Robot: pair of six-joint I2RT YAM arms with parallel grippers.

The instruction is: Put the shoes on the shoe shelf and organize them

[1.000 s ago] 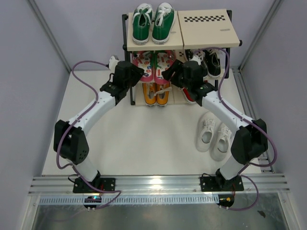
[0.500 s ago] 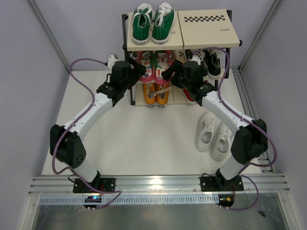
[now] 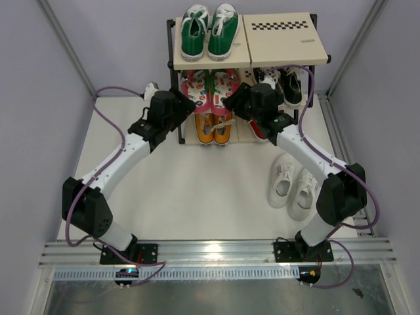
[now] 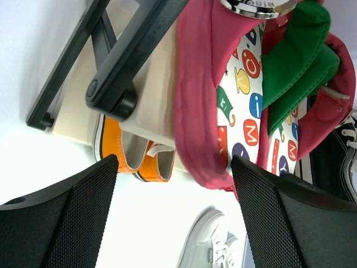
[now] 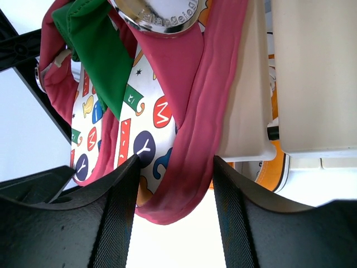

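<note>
3-tier shoe shelf w/ black metal frame, beige boards & checker strips stands at far side of table. Pink flip-flops w/ green straps, colourful lettered insoles lie side by side on mid tier, left half, heels past board's front edge. Orange canvas sneakers w/ white laces sit on bottom tier, left. Plain white sneakers lie paired on table, right-front of shelf, apart from it.

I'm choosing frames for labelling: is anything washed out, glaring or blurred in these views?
Top external: evenly lit and sharp, with glare on the metal rail. Left wrist: the table is blown out, so the white sneaker barely stands out. Right wrist: the flip-flop is sharp, the background white.
</note>
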